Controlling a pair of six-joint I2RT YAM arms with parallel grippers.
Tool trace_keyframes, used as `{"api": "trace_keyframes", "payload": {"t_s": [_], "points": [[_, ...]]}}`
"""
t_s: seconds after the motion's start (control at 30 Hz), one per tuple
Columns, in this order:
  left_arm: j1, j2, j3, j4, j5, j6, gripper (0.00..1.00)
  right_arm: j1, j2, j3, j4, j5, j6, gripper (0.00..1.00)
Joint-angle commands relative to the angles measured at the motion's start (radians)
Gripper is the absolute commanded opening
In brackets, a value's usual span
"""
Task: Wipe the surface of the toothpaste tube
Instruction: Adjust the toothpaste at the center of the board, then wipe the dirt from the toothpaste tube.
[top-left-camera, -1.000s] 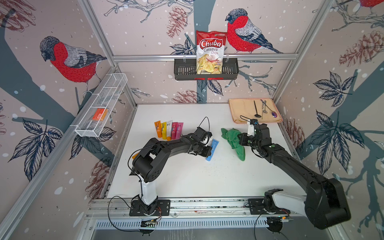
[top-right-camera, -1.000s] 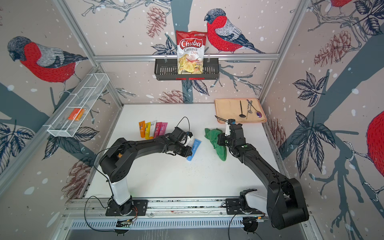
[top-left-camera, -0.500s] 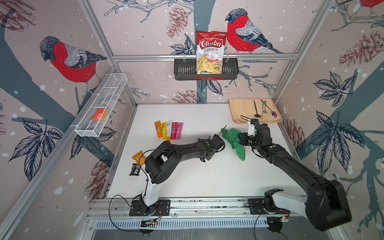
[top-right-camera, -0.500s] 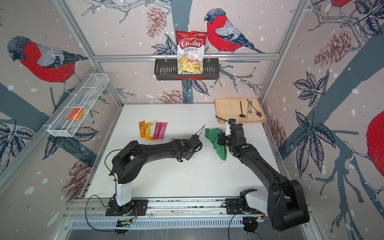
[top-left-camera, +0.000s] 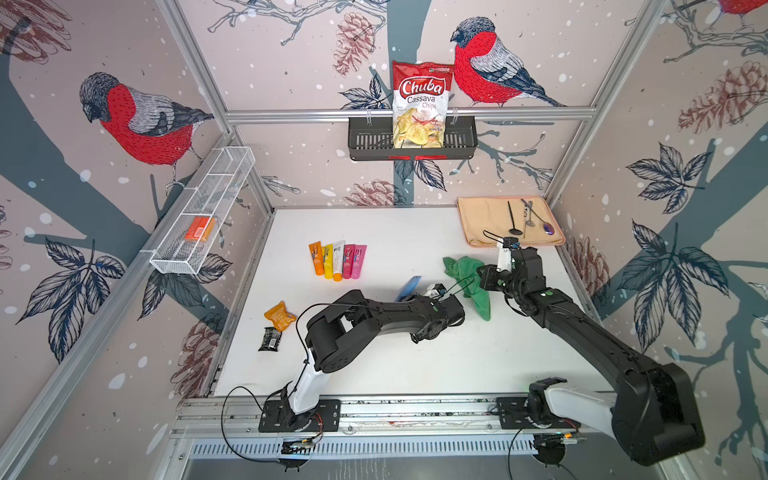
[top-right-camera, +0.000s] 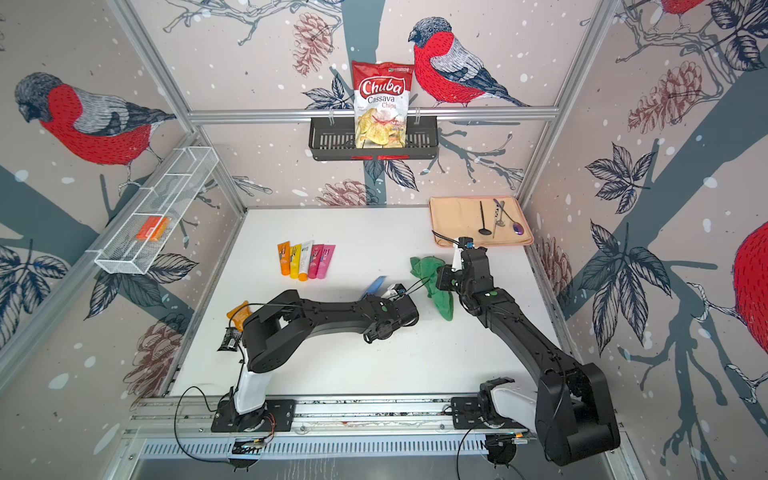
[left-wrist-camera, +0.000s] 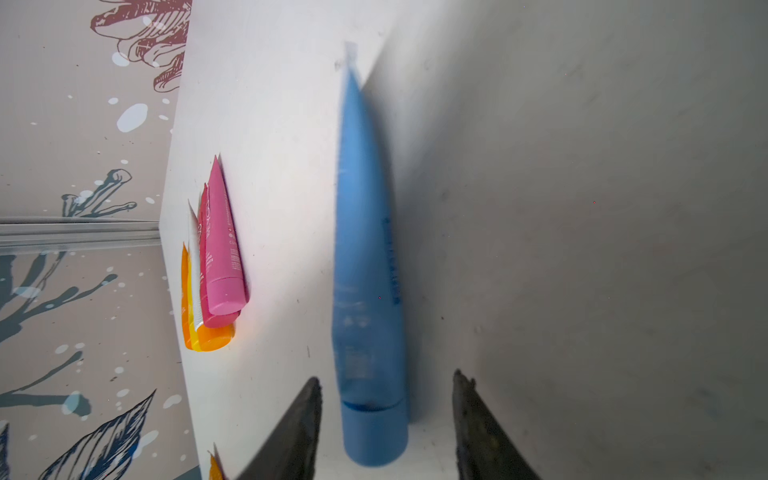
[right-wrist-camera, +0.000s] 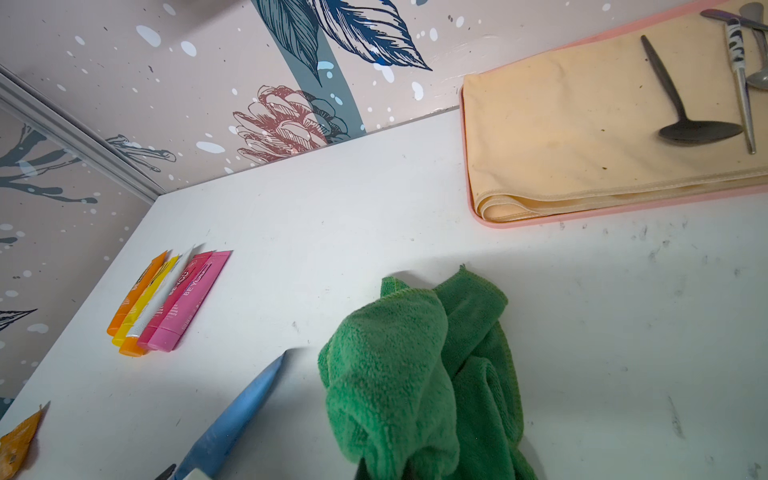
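left fingers (left-wrist-camera: 299, 424) apart astride blue tube (left-wrist-camera: 365, 266) | right fingers (top-left-camera: 482, 278) clamped on green cloth (right-wrist-camera: 395, 374) | risk: unheld tube may skid across desk (left-wrist-camera: 270, 124) when wiped

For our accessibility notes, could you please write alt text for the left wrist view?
A blurred blue toothpaste tube sits between the parted fingers of the left end effector, touching neither. To one side, a bunch of coloured tubes, pink through orange, rests on the white table.

Lab robot cell, aluminium frame (top-left-camera: 407, 113), bird-print walls (top-left-camera: 137, 124), mounting rail (top-left-camera: 415, 409)
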Motion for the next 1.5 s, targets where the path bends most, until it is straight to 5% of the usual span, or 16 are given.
{"api": "trace_keyframes", "payload": {"t_s": [0.0,0.17,0.37,0.7,0.93,1.47], "points": [[-0.004,-0.075,-0.011,0.057,0.107,-0.002,0.59,0.001,-0.003,0.008,0.016,-0.001,-0.006,0.00],[0.026,-0.285,-0.092,0.191,0.239,-0.025,0.59,0.000,-0.004,0.012,0.012,-0.005,-0.005,0.00],[0.179,-0.511,-0.304,0.340,0.462,-0.072,0.61,0.018,0.003,0.029,0.012,-0.062,-0.011,0.00],[0.275,-0.531,-0.523,0.513,0.667,-0.114,0.73,0.137,0.101,0.098,0.027,-0.053,-0.010,0.01],[0.320,-0.458,-0.564,0.647,0.822,-0.069,0.51,0.230,0.203,0.192,0.048,-0.105,-0.013,0.00],[0.319,-0.343,-0.552,0.662,0.780,-0.013,0.20,0.349,0.608,0.344,0.077,-0.317,-0.016,0.00]]}}
